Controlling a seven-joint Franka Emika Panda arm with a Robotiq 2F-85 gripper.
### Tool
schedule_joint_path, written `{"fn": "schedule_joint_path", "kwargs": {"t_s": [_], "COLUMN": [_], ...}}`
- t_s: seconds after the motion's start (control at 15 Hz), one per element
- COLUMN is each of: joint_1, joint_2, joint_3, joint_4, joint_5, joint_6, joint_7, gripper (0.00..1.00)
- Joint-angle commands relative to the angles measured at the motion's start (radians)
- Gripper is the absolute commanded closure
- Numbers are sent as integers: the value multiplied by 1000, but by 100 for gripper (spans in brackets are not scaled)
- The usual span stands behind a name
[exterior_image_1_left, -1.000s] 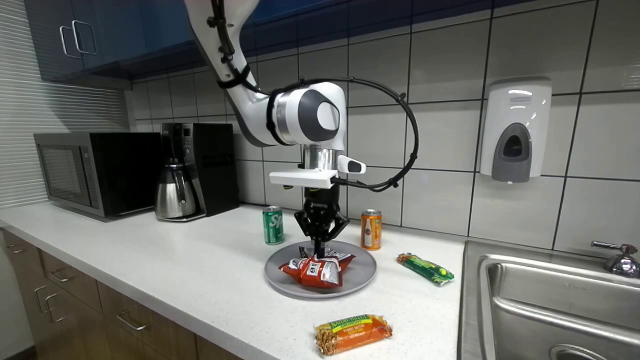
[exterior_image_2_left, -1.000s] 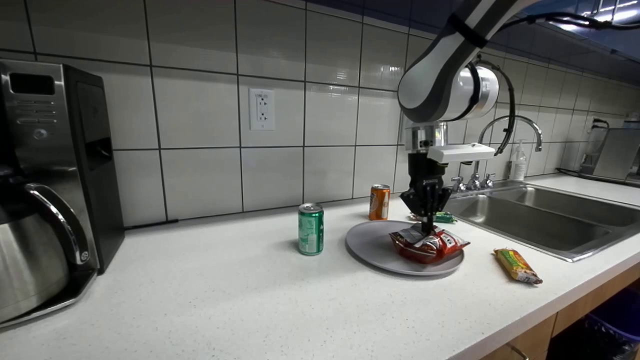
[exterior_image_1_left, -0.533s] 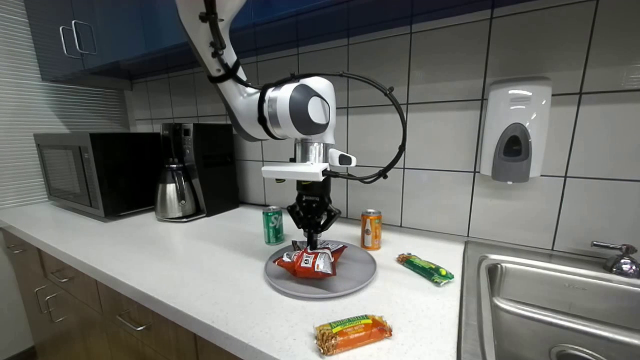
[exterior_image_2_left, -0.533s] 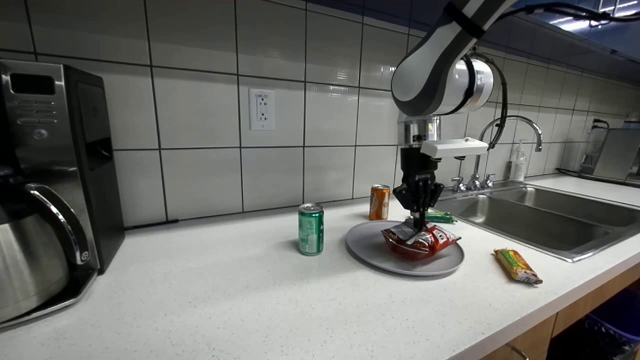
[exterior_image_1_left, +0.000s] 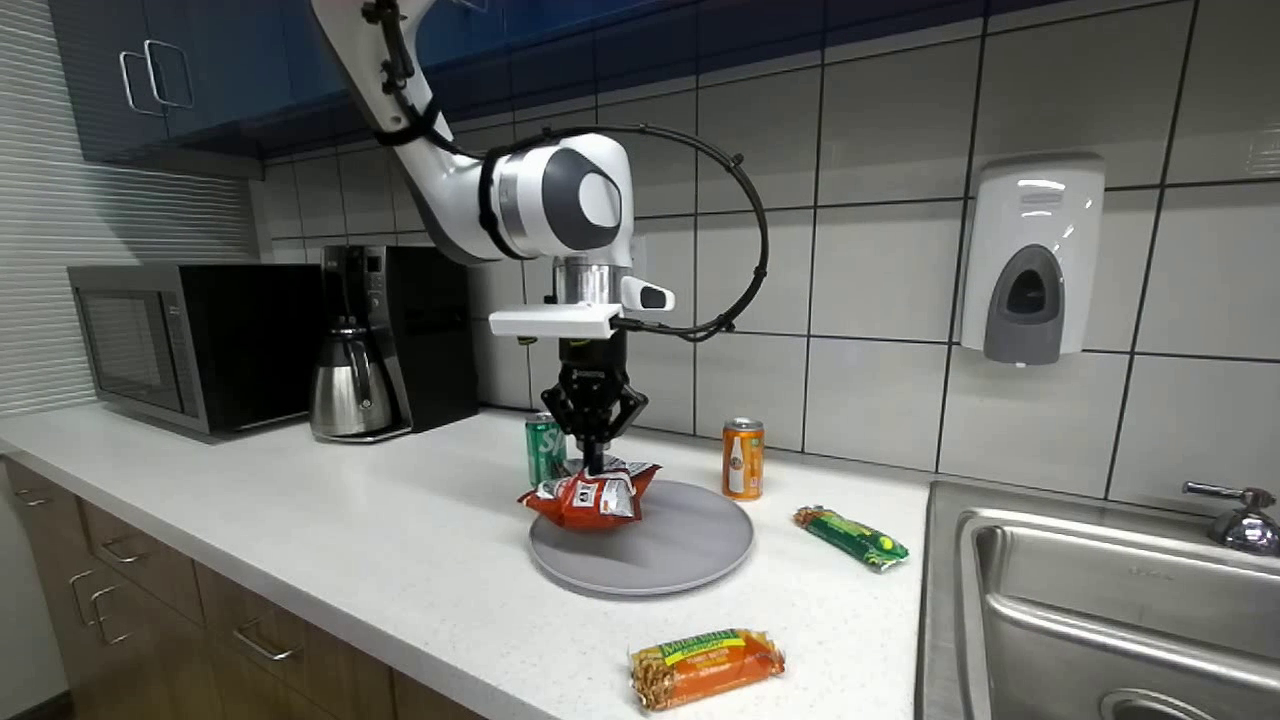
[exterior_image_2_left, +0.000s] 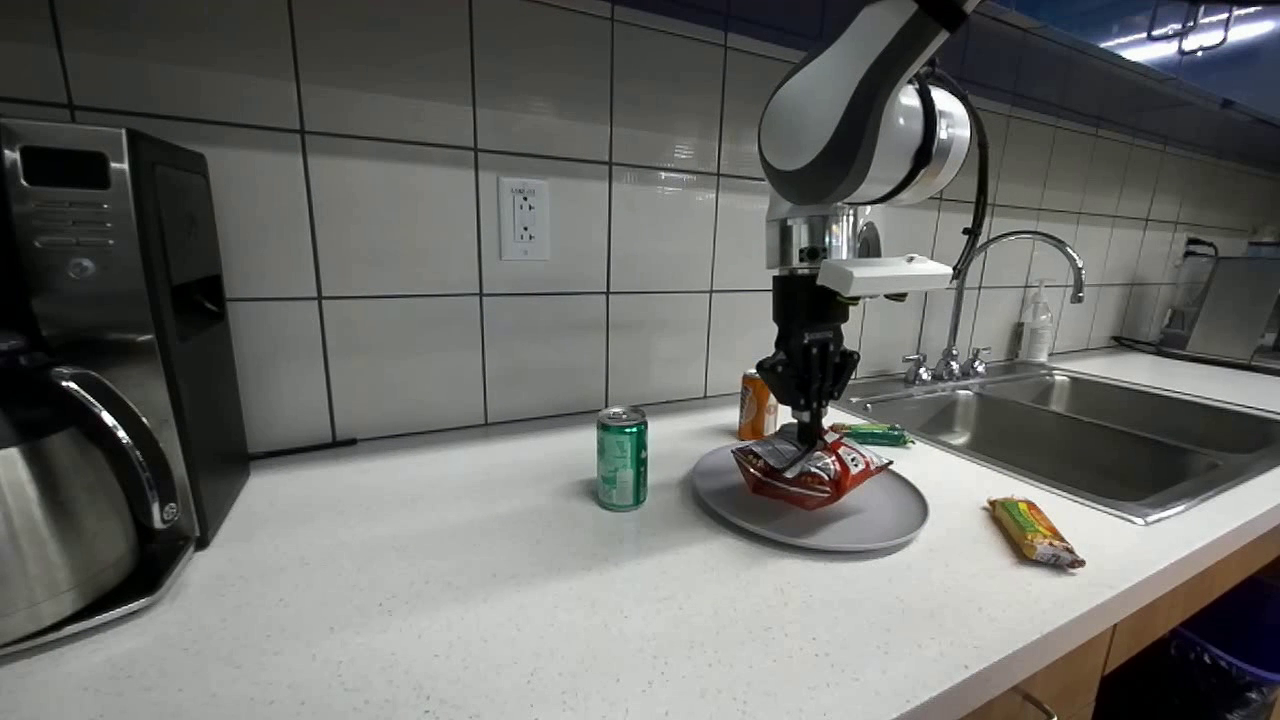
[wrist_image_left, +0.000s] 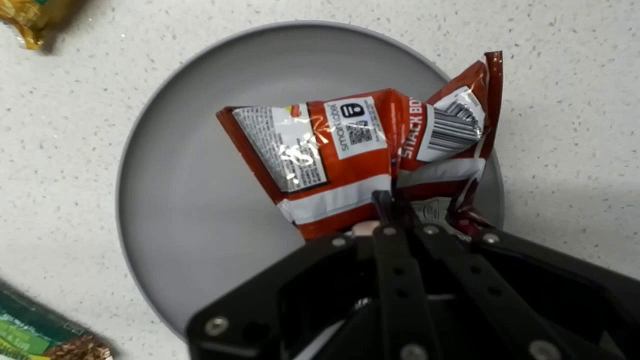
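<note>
My gripper (exterior_image_1_left: 594, 462) is shut on a red snack bag (exterior_image_1_left: 590, 502), pinching its creased middle. In the wrist view the fingertips (wrist_image_left: 392, 205) press together into the fold of the bag (wrist_image_left: 345, 145), which shows a white label and a barcode. The bag (exterior_image_2_left: 800, 482) appears raised a little above a round grey plate (exterior_image_2_left: 885, 520), over the side nearer the green can. The plate shows in an exterior view (exterior_image_1_left: 690, 545) and in the wrist view (wrist_image_left: 185, 200). The gripper (exterior_image_2_left: 808, 432) points straight down. The bag's underside is hidden.
A green can (exterior_image_2_left: 622, 460) and an orange can (exterior_image_1_left: 743, 460) stand behind the plate. A green-wrapped bar (exterior_image_1_left: 850, 537) and an orange-wrapped bar (exterior_image_1_left: 706, 670) lie on the counter. A steel sink (exterior_image_1_left: 945, 600), a coffee maker (exterior_image_1_left: 425, 335) and a microwave (exterior_image_1_left: 250, 340) stand along the counter.
My gripper has risen and moved toward the green can's side, carrying the bag with it. The bag has come up from the plate's middle. The plate, cans and bars have stayed put.
</note>
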Motion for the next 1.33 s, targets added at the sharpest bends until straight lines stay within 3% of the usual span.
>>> {"fn": "schedule_joint_path", "kwargs": {"t_s": [0.0,1.27], "joint_1": [19,149], "joint_2": [-61,-76], "joint_3": [21,148], "joint_4": [-45,-68], "joint_5": [-35,-62], "joint_6": [-8,-25], "joint_7": [35,21], "gripper": [100,100]}}
